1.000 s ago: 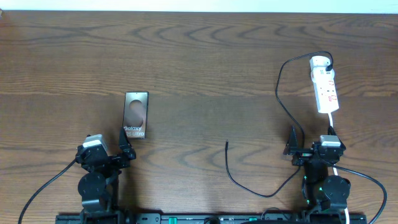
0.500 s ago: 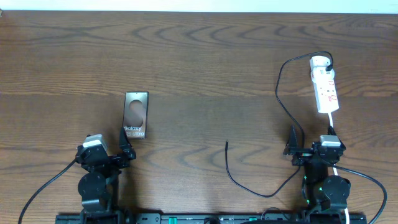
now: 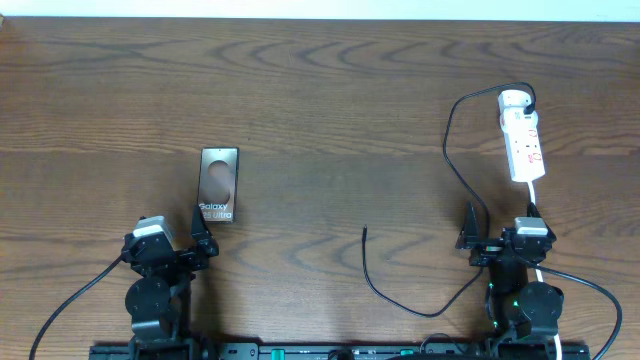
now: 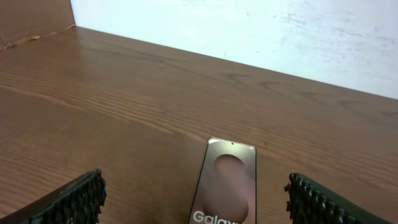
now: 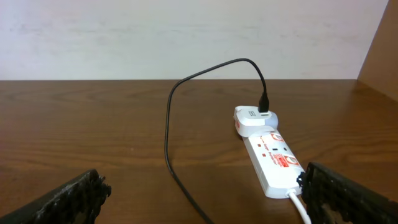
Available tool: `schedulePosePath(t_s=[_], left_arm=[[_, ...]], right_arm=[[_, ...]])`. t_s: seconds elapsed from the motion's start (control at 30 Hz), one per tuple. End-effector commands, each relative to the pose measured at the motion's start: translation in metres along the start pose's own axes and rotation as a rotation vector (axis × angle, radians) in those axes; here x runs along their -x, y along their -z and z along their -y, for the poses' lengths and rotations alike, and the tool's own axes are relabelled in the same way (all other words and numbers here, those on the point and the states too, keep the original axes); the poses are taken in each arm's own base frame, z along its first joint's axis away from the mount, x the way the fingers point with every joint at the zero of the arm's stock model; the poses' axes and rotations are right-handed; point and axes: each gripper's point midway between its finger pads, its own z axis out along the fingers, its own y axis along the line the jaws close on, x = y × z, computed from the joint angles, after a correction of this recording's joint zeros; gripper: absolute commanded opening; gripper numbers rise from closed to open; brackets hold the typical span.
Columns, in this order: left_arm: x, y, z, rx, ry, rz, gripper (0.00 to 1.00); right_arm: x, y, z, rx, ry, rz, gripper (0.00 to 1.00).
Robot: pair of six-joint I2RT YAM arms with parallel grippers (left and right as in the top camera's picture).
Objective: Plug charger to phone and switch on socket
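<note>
The charger [image 3: 364,234], a thin black cable, is curving loosely over the grained wooden table [image 3: 330,110]. Its plug tip is lying well apart from the flat, glossy bronze phone [image 3: 219,185] and the long white socket [image 3: 524,142]. The left gripper [image 4: 196,190] and right gripper [image 5: 202,186] are hovering, ribbed black fingers spread wide, holding nothing.

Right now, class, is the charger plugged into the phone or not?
Not plugged in. The charger ends with its tip lying loose, well apart from the phone.
</note>
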Motion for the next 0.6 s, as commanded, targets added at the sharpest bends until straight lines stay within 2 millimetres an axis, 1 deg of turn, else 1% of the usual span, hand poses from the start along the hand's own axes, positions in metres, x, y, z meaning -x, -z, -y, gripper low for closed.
schedulePosePath(t_s=[0.0, 0.4, 0.47, 0.57], left_arm=[[-0.012, -0.002, -0.002, 0.006, -0.014, -0.032, 0.92], [-0.010, -0.002, -0.002, 0.004, -0.013, -0.025, 0.92], [-0.006, -0.002, 0.001, -0.011, -0.012, -0.010, 0.92], [0.006, 0.001, 0.002, -0.014, -0.010, 0.021, 0.92]], right_arm=[[0.000, 0.000, 0.001, -0.003, 0.011, 0.002, 0.99], [0.000, 0.000, 0.001, -0.003, 0.011, 0.001, 0.99], [0.000, 0.000, 0.001, -0.003, 0.011, 0.002, 0.99], [0.000, 0.000, 0.001, -0.003, 0.011, 0.002, 0.99]])
